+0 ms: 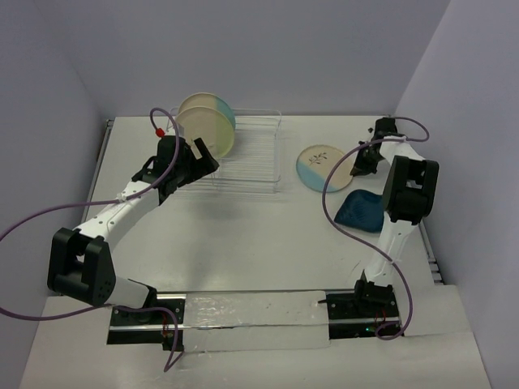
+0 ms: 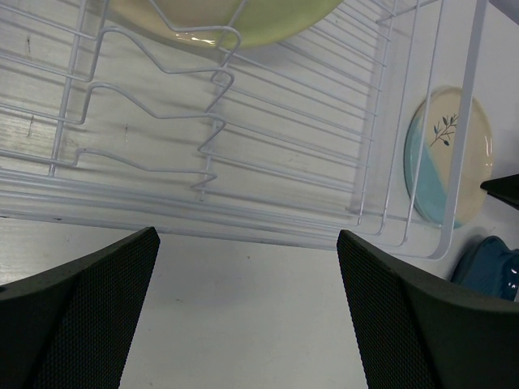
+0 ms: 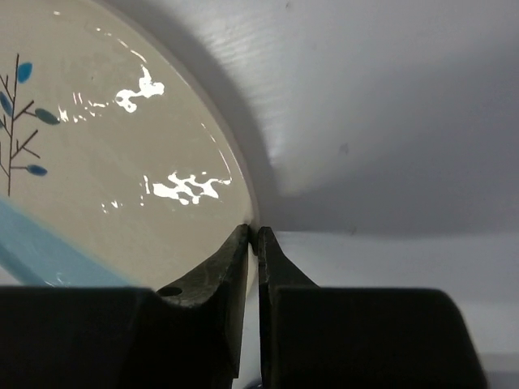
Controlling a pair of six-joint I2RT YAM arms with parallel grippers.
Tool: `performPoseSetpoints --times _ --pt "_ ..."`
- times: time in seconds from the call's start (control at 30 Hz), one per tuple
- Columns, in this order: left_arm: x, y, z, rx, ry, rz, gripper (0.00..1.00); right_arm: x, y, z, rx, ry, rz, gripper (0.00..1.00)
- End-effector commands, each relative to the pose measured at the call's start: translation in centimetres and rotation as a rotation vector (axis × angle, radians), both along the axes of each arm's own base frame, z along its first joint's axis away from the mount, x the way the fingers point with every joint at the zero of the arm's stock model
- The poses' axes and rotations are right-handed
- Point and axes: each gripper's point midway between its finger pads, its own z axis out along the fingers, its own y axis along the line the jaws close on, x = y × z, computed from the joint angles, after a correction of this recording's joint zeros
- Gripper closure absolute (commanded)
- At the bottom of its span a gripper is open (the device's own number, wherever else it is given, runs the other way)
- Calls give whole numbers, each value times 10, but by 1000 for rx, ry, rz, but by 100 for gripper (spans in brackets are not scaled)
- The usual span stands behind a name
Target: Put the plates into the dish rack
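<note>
Nearest me, the dark blue plate (image 1: 361,209) lies on the tabletop (image 1: 243,251); just beyond, my right claw (image 3: 253,235) pinches the rim of the sprig plate (image 3: 122,162). Farther off, my left claw (image 2: 247,235) gapes wide before the dish rack (image 1: 251,162), where two plates (image 1: 209,134) stand upright.

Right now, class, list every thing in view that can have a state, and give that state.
left gripper: open, empty.
right gripper: shut on the rim of the sprig plate.
sprig plate: on the table, outside the dish rack.
dark blue plate: on the table, ungripped.
racked plates: two, upright in the dish rack.
dish rack: partly loaded, slots free.
</note>
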Motion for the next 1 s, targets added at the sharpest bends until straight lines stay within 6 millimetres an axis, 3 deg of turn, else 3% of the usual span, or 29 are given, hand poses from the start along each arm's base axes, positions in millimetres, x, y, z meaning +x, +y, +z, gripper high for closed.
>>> performPoseSetpoints --times 0.0,0.13,0.43,0.9,0.97 --pt "10 -13 22 -31 -69 -41 1 -8 18 19 -44 -36 49 100" --pt "9 -14 20 -22 -67 -49 1 -39 18 5 -104 25 93 100" --pt "10 -21 13 -23 -56 -70 1 -80 23 12 -213 41 210 100" --pt "7 -28 9 -11 -47 -92 1 -115 54 12 -282 54 343 100" --pt "6 -30 7 -8 -44 -97 1 -118 68 11 -281 52 392 100"
